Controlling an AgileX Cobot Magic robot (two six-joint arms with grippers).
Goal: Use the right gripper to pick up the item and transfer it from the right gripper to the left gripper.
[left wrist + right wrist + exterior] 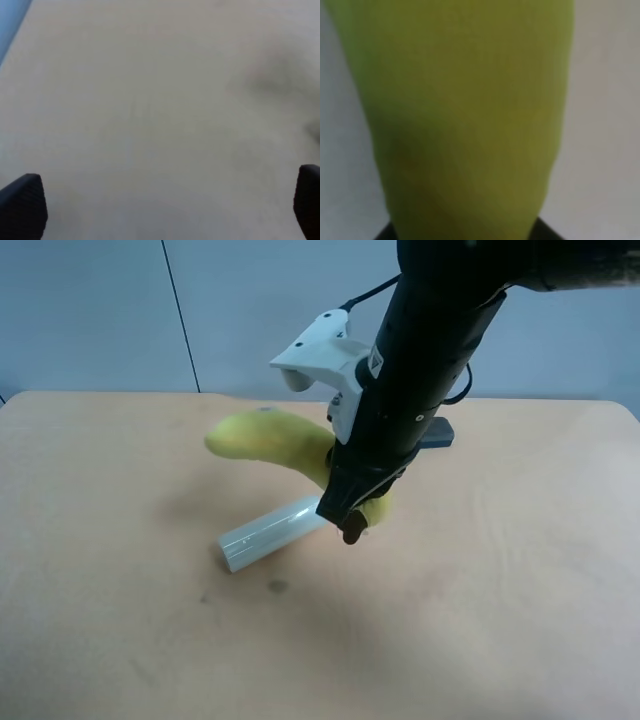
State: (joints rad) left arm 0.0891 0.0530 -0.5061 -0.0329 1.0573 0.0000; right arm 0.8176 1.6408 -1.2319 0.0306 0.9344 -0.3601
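your right pincer (352,522) pinches the banana (262,436), clear tube (268,532) at its lower left; your left pincer (165,202) is spread.

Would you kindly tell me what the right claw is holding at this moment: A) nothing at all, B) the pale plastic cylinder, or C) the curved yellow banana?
C: the right claw grips the curved yellow banana, which fills the right wrist view, while the pale plastic cylinder lies ungripped.
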